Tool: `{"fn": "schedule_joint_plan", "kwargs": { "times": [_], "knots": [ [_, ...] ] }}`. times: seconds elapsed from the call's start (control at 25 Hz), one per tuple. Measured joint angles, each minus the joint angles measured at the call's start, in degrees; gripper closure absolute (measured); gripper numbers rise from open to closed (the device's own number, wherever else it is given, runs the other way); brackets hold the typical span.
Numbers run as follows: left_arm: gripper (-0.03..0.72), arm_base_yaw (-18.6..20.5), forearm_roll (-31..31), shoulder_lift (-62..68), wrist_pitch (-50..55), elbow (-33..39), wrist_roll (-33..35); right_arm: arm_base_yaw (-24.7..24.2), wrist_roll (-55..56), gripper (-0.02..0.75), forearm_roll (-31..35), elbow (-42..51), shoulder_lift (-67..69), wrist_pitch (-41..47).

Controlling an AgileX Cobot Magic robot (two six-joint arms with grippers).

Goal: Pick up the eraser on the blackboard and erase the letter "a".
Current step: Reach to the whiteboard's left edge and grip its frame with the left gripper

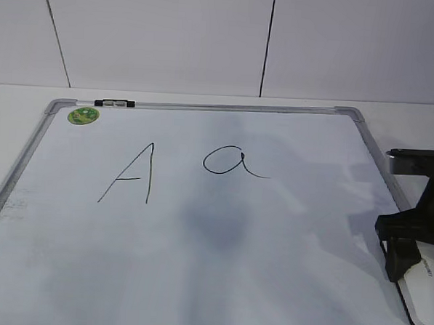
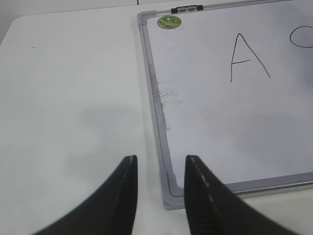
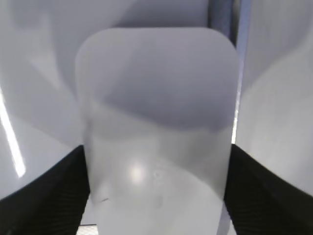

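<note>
The white eraser (image 1: 423, 286) lies at the near right edge of the blackboard (image 1: 286, 232). My right gripper (image 1: 398, 248) is down over it. In the right wrist view the eraser (image 3: 156, 122) fills the space between the two black fingers (image 3: 156, 149), which touch both its long sides. The lowercase letter "a" (image 1: 228, 162) is intact near the board's middle, far left of the eraser; only its edge shows in the left wrist view (image 2: 303, 36). My left gripper (image 2: 159, 159) is open and empty above the board's near left corner (image 2: 173, 196).
A capital "A" (image 1: 133, 174) is drawn left of the "a". A green sticker (image 1: 83, 115) and a small black-and-clear clip (image 1: 114, 103) sit at the board's far left top. The grey frame (image 2: 159, 112) borders the board.
</note>
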Motion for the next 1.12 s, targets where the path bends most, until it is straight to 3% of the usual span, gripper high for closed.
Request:
{"fn": "schedule_joint_plan", "kwargs": {
  "times": [0.12, 0.48, 1.12],
  "knots": [
    [0.443, 0.0, 0.0, 0.0, 0.0, 0.0, 0.0, 0.0, 0.1, 0.114, 0.0, 0.0, 0.8, 0.1],
    [0.443, 0.0, 0.0, 0.0, 0.0, 0.0, 0.0, 0.0, 0.0, 0.208, -0.5, 0.0, 0.9, 0.1],
    [0.444, 0.0, 0.0, 0.0, 0.0, 0.0, 0.0, 0.0, 0.1, 0.214, -1.5, -0.8, 0.8, 0.6]
  ]
}}
